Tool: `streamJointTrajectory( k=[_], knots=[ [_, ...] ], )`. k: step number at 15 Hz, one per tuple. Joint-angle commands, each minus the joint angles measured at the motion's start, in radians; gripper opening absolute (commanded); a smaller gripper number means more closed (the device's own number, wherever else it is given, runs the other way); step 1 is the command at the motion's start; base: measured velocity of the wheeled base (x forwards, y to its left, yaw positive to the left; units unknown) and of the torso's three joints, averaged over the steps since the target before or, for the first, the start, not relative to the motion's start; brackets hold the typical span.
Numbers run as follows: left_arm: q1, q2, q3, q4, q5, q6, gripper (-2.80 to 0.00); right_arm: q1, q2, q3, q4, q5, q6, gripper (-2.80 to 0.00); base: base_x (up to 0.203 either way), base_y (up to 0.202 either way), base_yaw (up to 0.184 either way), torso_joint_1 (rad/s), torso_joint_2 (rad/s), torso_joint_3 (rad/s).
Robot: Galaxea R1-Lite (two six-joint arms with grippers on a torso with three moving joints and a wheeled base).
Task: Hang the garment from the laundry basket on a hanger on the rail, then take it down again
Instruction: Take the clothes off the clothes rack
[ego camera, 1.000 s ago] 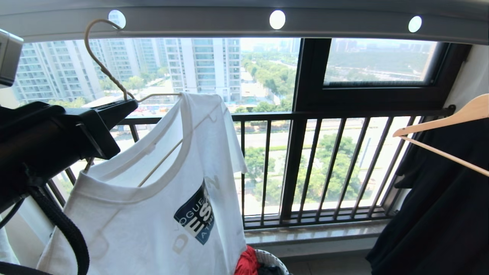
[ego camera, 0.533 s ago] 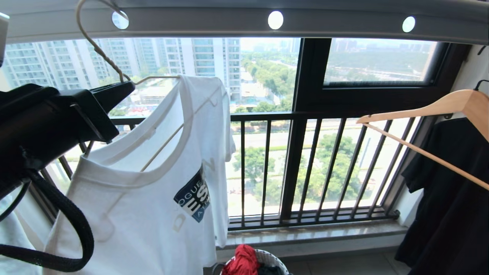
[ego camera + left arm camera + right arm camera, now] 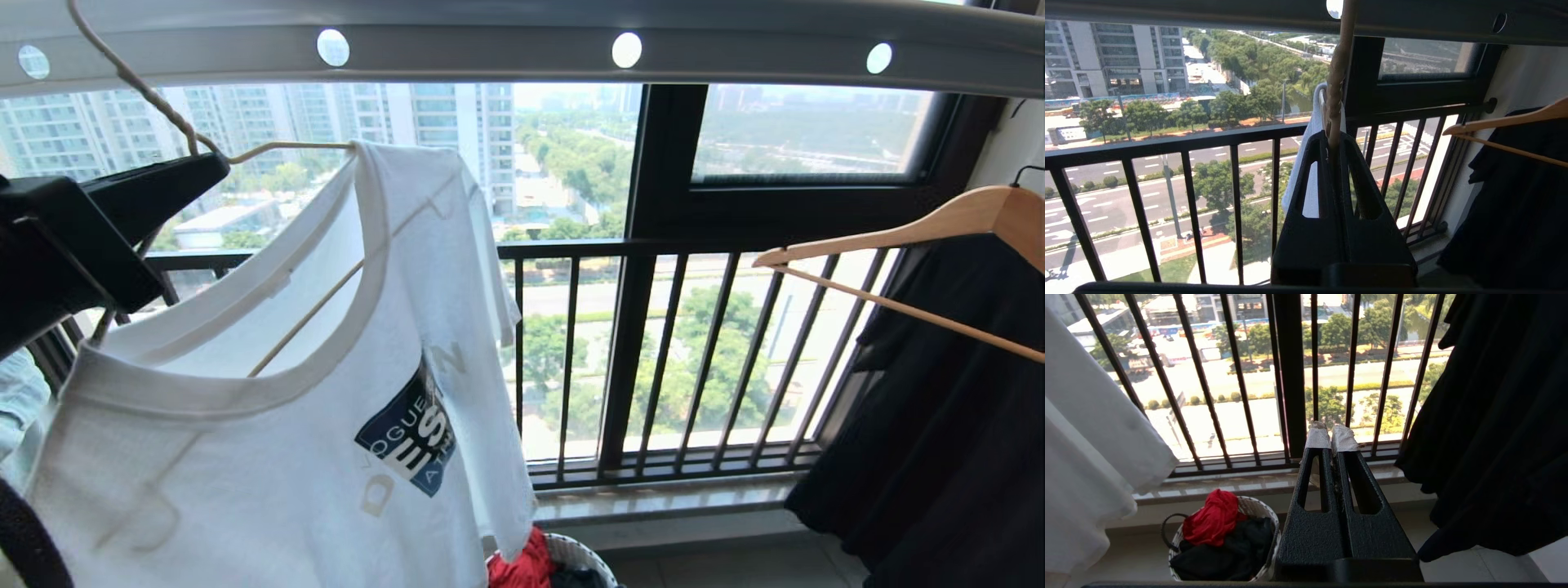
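Garment: the white T-shirt (image 3: pixel 326 408) is hanging on the hanger, its ribbed neck spread over the wire and the blue chest print facing the camera; it is out of the basket and hanging just under the rail.
Hanger: the thin cream wire hanger (image 3: pixel 269 148) is sitting inside the shirt's neck, its twisted neck rising toward the rail; the hook's top is running out of the head view, so whether it is resting on the rail cannot be told.
Rail: the grey bar with round holes (image 3: pixel 522 45) is crossing the top of the view above the shirt.
Progress: the shirt is already dressed on the hanger; judging from this, the hook is either being seated on or lifted off the rail, and which of the two cannot be told.
Left gripper: the left gripper (image 3: pixel 1332 136) is pinching the hanger's twisted neck just above the shoulders, its jaws pressed together on the wire.
Right gripper: the right gripper (image 3: pixel 1331 437) is idling low, jaws pressed together on nothing, pointing at the balcony bars.
Laundry basket: the small woven basket (image 3: pixel 1251 506) is standing on the floor below, holding red and dark clothes.
Surroundings: a wooden hanger (image 3: pixel 939 224) with a black garment (image 3: pixel 939 441) is hanging to the right, well apart from the shirt.
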Motion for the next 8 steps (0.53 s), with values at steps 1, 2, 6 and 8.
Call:
streamJointTrajectory(
  k=[1, 2, 6, 8],
  knots=[
    [-0.023, -0.053, -0.001, 0.065, -0.021, -0.001, -2.8, 0.0, 0.001, -0.001, 0.0, 0.0, 0.0, -2.8, 0.0, 0.0, 0.0, 0.0, 0.0, 0.0],
    [-0.039, -0.033, 0.0, 0.075, -0.024, -0.001, -2.8, 0.0, 0.0, -0.001, 0.0, 0.0, 0.0, -2.8, 0.0, 0.0, 0.0, 0.0, 0.0, 0.0],
    [-0.079, 0.096, 0.002, 0.067, -0.023, 0.0, -2.8, 0.0, 0.0, 0.001, 0.0, 0.0, 0.001, -2.8, 0.0, 0.0, 0.0, 0.0, 0.0, 0.0],
    [-0.105, 0.176, 0.0, 0.029, -0.023, -0.001, -2.8, 0.0, 0.001, 0.0, 0.0, 0.0, 0.0, -2.8, 0.0, 0.0, 0.0, 0.0, 0.0, 0.0]
  ],
)
